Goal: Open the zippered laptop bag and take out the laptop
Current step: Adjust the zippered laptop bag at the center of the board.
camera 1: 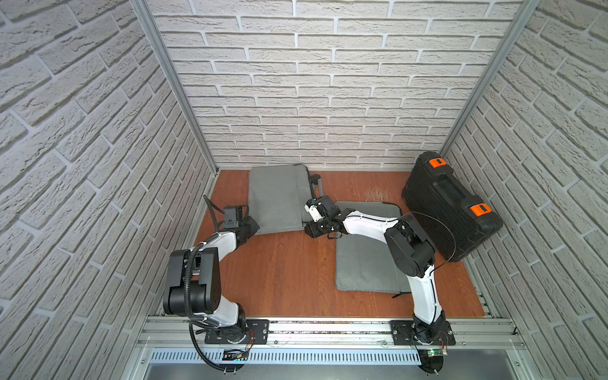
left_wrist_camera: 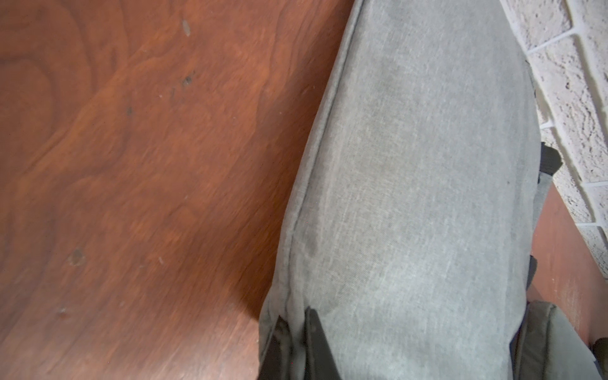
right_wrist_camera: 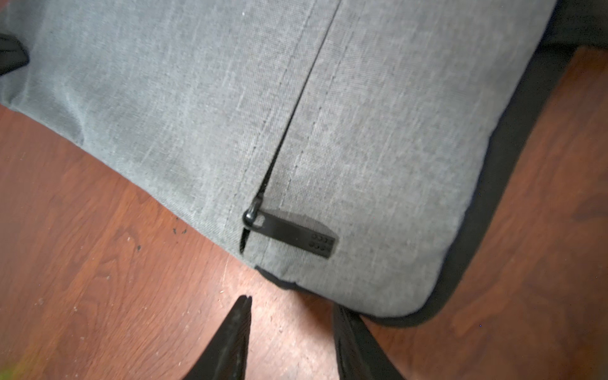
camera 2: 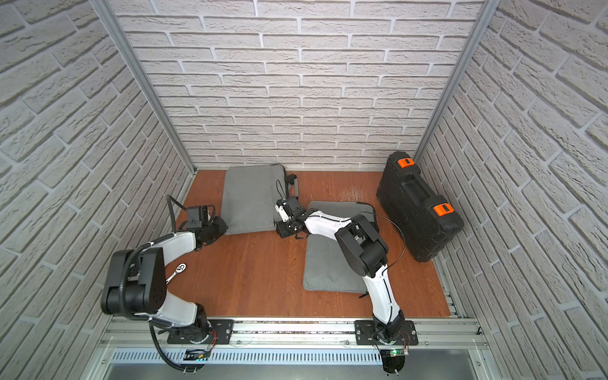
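Observation:
The grey zippered laptop bag (camera 1: 276, 197) (camera 2: 248, 197) lies flat near the back wall, in both top views. My left gripper (left_wrist_camera: 297, 325) (camera 1: 251, 227) is shut on a pinched fold of fabric at the bag's near left corner. Off the bag's (right_wrist_camera: 362, 131) near right corner, my right gripper (right_wrist_camera: 292, 306) (camera 1: 311, 228) stands open over the table with nothing between its fingers. One fingertip (right_wrist_camera: 342, 316) is at the black-trimmed edge. A black zipper pull (right_wrist_camera: 292, 235) lies flat on the bag just beyond the fingertips. The laptop is hidden.
A second grey padded sleeve (camera 1: 365, 260) lies under my right arm. At the right wall leans a black hard case (camera 1: 450, 204) with orange latches. The bag's black handle (camera 1: 316, 184) sticks out at its right side. A ratchet wrench (camera 2: 176, 271) lies beside my left arm.

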You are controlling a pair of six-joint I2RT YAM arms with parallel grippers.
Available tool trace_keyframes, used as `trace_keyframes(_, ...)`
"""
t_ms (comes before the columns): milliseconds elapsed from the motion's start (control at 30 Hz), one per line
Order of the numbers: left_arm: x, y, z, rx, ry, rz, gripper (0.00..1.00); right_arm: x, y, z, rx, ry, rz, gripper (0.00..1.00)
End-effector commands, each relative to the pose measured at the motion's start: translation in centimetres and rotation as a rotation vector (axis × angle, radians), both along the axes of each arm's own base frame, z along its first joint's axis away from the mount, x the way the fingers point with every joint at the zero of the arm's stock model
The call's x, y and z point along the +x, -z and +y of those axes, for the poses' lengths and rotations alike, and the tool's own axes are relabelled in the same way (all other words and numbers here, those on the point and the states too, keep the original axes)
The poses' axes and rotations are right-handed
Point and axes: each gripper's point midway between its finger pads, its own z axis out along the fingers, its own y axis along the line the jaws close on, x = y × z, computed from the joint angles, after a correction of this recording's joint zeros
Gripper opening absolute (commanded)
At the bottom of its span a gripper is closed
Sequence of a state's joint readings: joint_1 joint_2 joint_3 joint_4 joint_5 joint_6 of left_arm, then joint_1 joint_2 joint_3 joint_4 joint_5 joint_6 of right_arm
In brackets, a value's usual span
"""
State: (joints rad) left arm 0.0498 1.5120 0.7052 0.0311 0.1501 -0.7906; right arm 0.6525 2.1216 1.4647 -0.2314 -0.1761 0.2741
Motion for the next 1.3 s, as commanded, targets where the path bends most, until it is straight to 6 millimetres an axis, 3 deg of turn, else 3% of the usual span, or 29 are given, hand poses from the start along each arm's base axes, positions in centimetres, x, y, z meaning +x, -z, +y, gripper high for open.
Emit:
trace_keyframes(0, 1.2, -2.5, -0.5, -0.015, 0.009, -0.08, 0.0, 1.1, -0.1, 0.4, 0.001, 0.001, -0.052, 0.44)
trace_keyframes(700, 2.5, -1.9, -1.4, -0.049, 0.032, -0.053, 0.0, 4.6, -1.9, 2.4, 0.015, 0.022, -0.194, 0.39)
trace_keyframes(1067, 2.3, -1.4, -1.4, -0.049, 0.03, -0.038, 0.0, 4.6, -1.2, 2.5, 0.01, 0.037, -0.188, 0.15)
trace_keyframes(1267, 2.2, -1.3, -1.5, -0.051, 0.031, -0.035, 0.0, 4.4, -0.5, 2.3, -0.008, 0.067, -0.173, 0.16)
